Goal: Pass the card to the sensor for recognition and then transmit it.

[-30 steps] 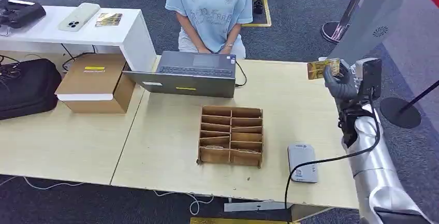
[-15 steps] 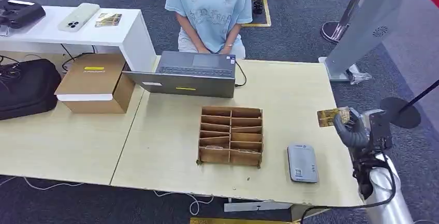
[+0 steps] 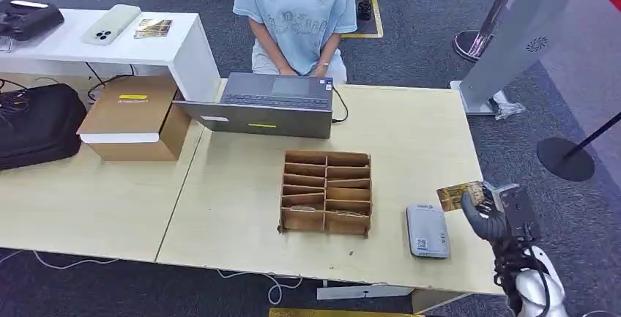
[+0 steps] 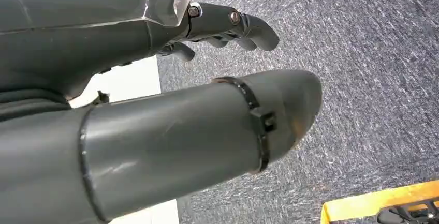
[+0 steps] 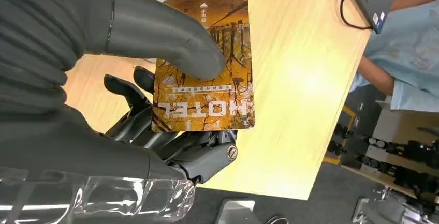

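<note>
My right hand (image 3: 487, 213) hovers over the table's right edge and pinches a golden hotel card (image 3: 460, 194) between thumb and fingers. In the right wrist view the card (image 5: 208, 74) lies flat on the fingers with the thumb of my right hand (image 5: 155, 38) pressed on it. A grey card sensor (image 3: 428, 230) lies flat on the table, a short way left of the held card. My left hand (image 4: 207, 105) hangs beside the table over grey carpet, fingers apart, holding nothing.
A cardboard divider box (image 3: 326, 191) stands mid-table, left of the sensor. A laptop (image 3: 272, 103) sits at the far edge with a person (image 3: 296, 13) behind it. A cardboard carton (image 3: 135, 116) and black bag (image 3: 36, 123) lie at the left. A slanted grey stand (image 3: 512, 35) rises at the right.
My right hand has dropped with the card from high beside the grey stand down and toward me, now near the sensor's right side. Everything on the table has stayed put.
</note>
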